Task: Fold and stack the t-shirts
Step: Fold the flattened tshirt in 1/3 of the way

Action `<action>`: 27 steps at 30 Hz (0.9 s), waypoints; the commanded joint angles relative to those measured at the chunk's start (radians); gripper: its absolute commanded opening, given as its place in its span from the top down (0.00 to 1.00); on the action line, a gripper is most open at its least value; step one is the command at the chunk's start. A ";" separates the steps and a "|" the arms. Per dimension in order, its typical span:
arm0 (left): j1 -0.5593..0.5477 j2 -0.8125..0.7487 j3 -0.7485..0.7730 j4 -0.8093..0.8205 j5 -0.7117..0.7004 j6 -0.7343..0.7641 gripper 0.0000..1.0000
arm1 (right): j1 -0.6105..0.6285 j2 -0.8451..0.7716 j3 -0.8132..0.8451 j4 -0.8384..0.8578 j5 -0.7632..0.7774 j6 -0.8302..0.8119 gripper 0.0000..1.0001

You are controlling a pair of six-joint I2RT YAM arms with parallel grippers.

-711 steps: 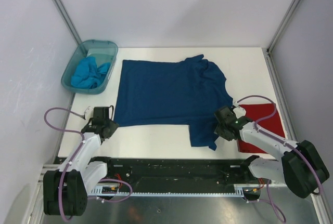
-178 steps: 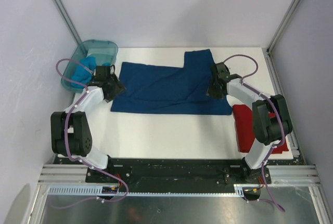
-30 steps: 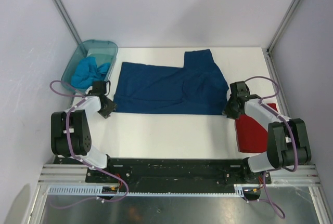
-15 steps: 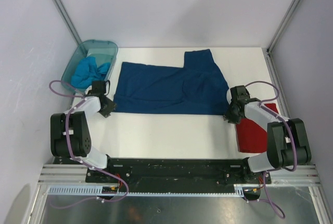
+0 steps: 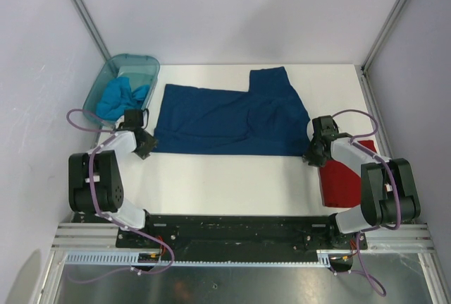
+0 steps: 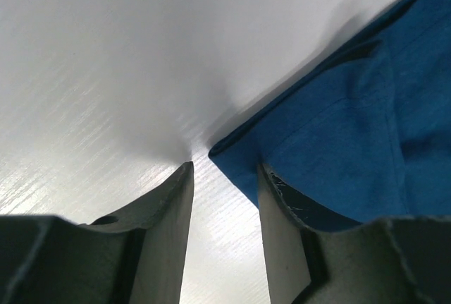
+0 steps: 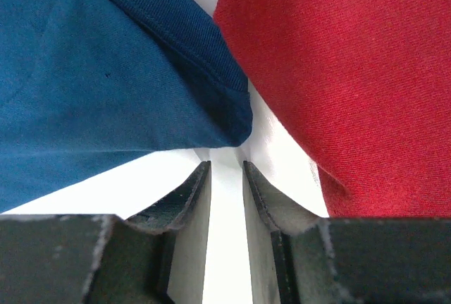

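Note:
The navy t-shirt [image 5: 232, 120] lies partly folded as a wide band across the table's middle, with one flap reaching toward the back. My left gripper [image 5: 145, 150] sits low at its near-left corner, jaws open. In the left wrist view that corner [image 6: 232, 159] just reaches the gap of the left gripper [image 6: 224, 171]. My right gripper [image 5: 310, 157] is at the near-right corner, jaws narrowly open. The corner [image 7: 236, 124] lies just ahead of the right gripper [image 7: 226, 168], with nothing between the fingers. The red t-shirt [image 5: 347, 177] [image 7: 352, 71] lies folded at right. The turquoise t-shirt [image 5: 121, 99] is bunched in the tub.
A translucent teal tub [image 5: 144, 71] stands at the back left corner. Grey walls and metal posts enclose the white table [image 5: 225, 177]. The red shirt lies right beside my right gripper.
My right gripper has slid a little toward the near edge, down to the navy shirt's near-right corner. The left gripper has hardly moved. The shirts lie as before.

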 commanded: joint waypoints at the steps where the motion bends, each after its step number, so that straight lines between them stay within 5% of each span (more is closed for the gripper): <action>1: 0.008 0.037 0.029 0.019 -0.022 -0.001 0.56 | -0.006 0.007 -0.004 0.003 0.018 -0.002 0.71; 7: 0.007 0.055 0.025 0.019 -0.057 -0.010 0.63 | -0.006 -0.032 -0.004 -0.002 0.036 -0.001 0.69; 12: 0.007 0.062 0.032 0.019 -0.077 -0.009 0.82 | -0.006 -0.041 -0.004 0.012 0.049 -0.008 0.58; 20: 0.007 0.061 0.046 0.018 -0.097 0.006 0.98 | -0.004 -0.037 -0.004 0.054 0.059 0.001 0.57; 27: 0.009 0.057 0.047 0.017 -0.105 0.010 1.00 | 0.008 -0.096 -0.004 0.058 0.093 0.003 0.56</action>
